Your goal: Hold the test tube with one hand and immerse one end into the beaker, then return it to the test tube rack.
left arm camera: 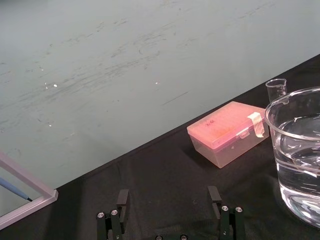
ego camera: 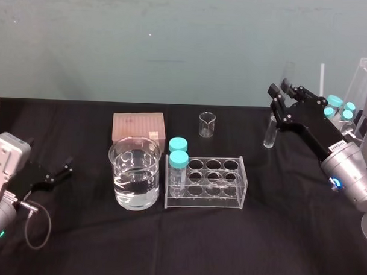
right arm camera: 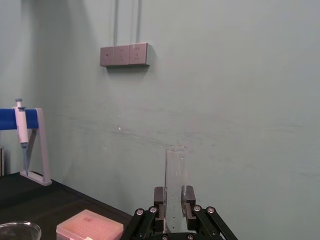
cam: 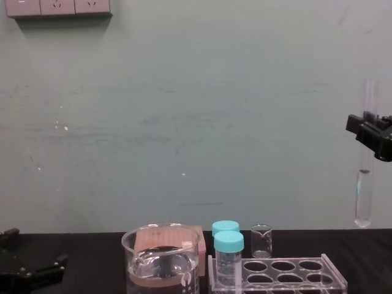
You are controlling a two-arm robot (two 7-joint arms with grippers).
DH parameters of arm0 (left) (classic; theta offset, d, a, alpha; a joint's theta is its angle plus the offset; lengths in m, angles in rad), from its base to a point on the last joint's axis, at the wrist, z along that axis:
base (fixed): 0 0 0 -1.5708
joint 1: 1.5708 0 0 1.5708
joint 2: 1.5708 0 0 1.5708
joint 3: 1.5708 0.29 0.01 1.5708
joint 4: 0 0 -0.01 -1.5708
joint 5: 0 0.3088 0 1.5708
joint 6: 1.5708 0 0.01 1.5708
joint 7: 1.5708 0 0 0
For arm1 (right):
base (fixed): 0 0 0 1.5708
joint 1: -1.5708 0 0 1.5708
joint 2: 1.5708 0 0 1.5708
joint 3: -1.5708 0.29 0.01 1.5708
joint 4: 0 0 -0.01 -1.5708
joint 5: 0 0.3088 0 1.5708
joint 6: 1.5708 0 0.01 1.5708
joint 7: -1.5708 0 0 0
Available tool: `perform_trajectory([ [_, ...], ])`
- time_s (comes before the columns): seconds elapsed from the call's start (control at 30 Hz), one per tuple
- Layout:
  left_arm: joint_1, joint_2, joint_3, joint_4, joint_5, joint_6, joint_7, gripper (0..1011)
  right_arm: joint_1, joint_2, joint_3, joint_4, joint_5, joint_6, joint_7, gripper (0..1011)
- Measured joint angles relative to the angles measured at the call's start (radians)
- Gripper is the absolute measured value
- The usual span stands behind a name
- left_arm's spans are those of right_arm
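My right gripper (ego camera: 282,96) is shut on the test tube (ego camera: 270,132), a long clear glass tube that hangs upright, high in the air at the far right. In the chest view the test tube (cam: 364,190) hangs below the right gripper (cam: 369,131), well above the table and to the right of the test tube rack (cam: 338,277). The right wrist view shows the tube (right arm camera: 175,175) between the fingers (right arm camera: 189,199). The beaker (ego camera: 134,172) holds clear liquid and stands just left of the rack (ego camera: 205,202). My left gripper (ego camera: 59,173) rests open at the table's left.
A pink tip box (ego camera: 138,127) sits behind the beaker, and a tiny beaker (ego camera: 207,124) stands behind the rack. Two teal-capped vials (ego camera: 178,160) stand at the rack's left end. More capped vials (ego camera: 339,107) sit at the far right.
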Motion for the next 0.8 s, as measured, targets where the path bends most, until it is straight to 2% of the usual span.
perform_trajectory([
  [0.27, 0.0, 0.0, 0.0, 0.0, 0.0, 0.0, 0.0, 1000, -0.006, -0.016, 0.008, -0.004, -0.03, 0.013, -0.015, 241],
  [0.8, 0.0, 0.0, 0.0, 0.0, 0.0, 0.0, 0.0, 1000, -0.006, -0.029, 0.014, -0.003, -0.057, 0.027, -0.022, 241],
])
